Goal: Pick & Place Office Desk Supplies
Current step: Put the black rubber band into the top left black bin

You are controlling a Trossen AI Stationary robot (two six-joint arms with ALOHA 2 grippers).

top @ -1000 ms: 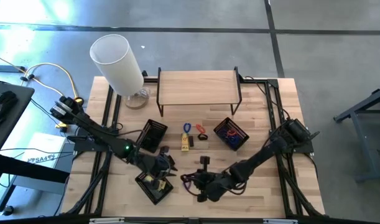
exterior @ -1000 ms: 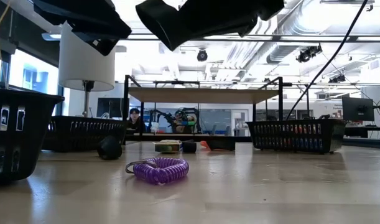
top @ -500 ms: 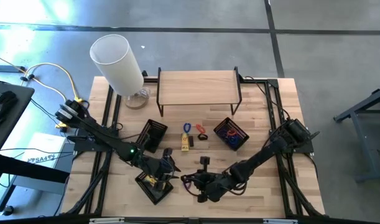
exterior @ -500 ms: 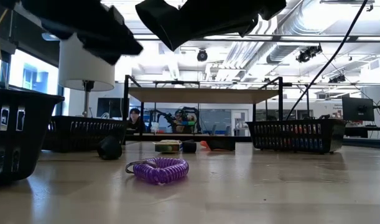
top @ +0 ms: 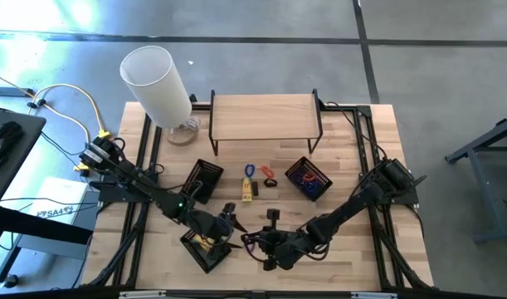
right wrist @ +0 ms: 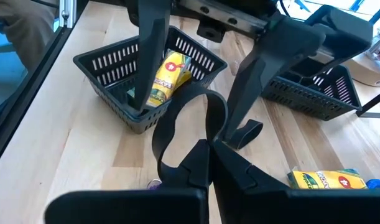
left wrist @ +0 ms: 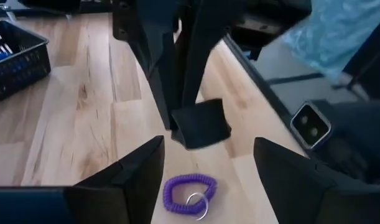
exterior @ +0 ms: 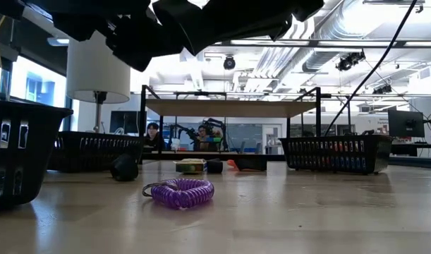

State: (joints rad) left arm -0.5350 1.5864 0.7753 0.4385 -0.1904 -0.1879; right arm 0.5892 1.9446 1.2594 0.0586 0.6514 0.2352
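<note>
A purple coiled band [top: 251, 241] with a key ring lies flat on the wood near the table's near edge; it also shows in the low view [exterior: 178, 192] and left wrist view [left wrist: 190, 194]. My left gripper [top: 226, 218] hovers open just left of it, fingers spread [left wrist: 208, 180], beside a black basket [top: 205, 249] that holds a yellow packet [right wrist: 166, 76]. My right gripper [top: 265, 245] hangs above the band's right side, shut [right wrist: 208, 158], with a black band in it. Farther back lie a yellow packet [top: 247, 190], blue loop [top: 250, 170], red loop [top: 268, 172] and dark clips [top: 272, 214].
A second black basket [top: 203, 179] stands left of centre. A third [top: 309, 178], holding blue and red bands, stands right of centre. A wooden shelf on black legs [top: 265, 116] and a white cylinder lamp [top: 158, 83] stand at the far side. People show in the room behind [exterior: 153, 131].
My left gripper has swung from over the near-left basket toward the table's right, nearing the purple band and my right gripper. The band and the other items have stayed put.
</note>
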